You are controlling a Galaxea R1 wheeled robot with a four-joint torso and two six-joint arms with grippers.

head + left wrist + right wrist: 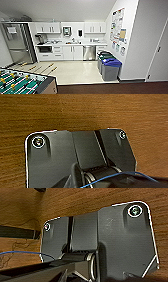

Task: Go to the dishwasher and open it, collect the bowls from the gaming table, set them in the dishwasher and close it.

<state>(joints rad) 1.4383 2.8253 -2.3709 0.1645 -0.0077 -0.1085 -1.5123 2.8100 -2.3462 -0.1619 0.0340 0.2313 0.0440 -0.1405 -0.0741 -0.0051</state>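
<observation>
The dishwasher (pixel 89 52), with a stainless-steel front, is built in under the white counter at the far wall, right of the sink, and its door is closed. It stands a few metres ahead of me across a pale floor. The bowls are out of view. Both wrist views look past the robot's dark plate onto brown wood-grain floor (pixel 75 111) (pixel 75 200).
A green table-football table (pixel 22 82) is close at the lower left. Grey bins (pixel 110 67) with blue and green lids stand along the right wall near the dishwasher. A steel fridge (pixel 17 42) is at left. Yellow-ended rods stick out from the table over the pale floor.
</observation>
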